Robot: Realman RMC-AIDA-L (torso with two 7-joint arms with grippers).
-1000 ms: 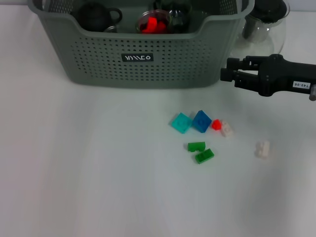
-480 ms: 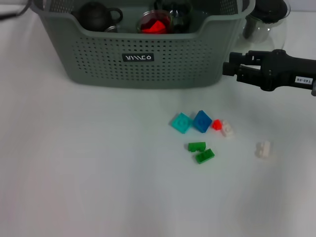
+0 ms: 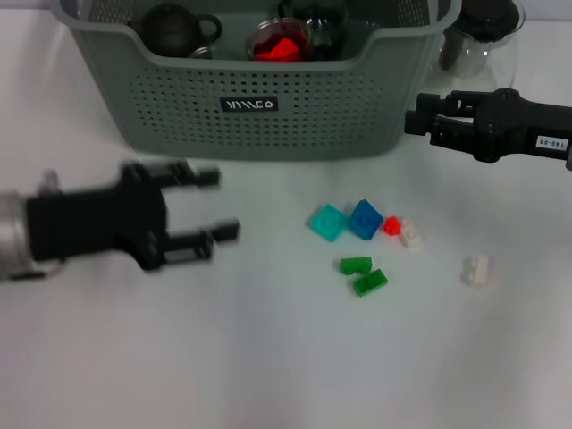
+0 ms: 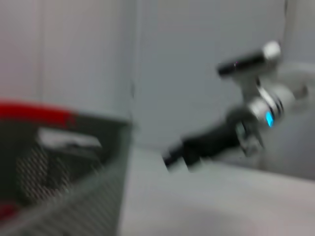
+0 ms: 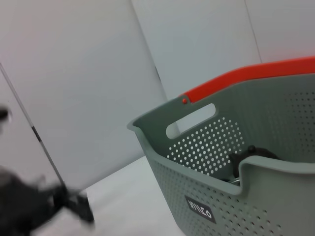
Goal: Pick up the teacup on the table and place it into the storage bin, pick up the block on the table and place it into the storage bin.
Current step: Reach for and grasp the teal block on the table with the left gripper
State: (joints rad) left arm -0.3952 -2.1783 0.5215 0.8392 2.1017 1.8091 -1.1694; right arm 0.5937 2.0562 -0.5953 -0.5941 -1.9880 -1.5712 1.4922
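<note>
Two green blocks (image 3: 363, 273) lie nearest on the table (image 3: 268, 357), with a white block (image 3: 475, 270) apart on the right. Just behind them sit the cyan block (image 3: 327, 222), blue block (image 3: 365, 219) and a small red block (image 3: 391, 225), all untouched. The left gripper (image 3: 214, 206) hovers over the table left of the blocks, fingers spread and empty, probably aimed at a block. The right gripper (image 3: 413, 121) hangs beside the storage bin (image 3: 259, 125), empty; I cannot tell how open its fingers are. In the bin are a dark teapot (image 3: 172, 27) and a glass teacup (image 3: 279, 37) holding something red.
</note>
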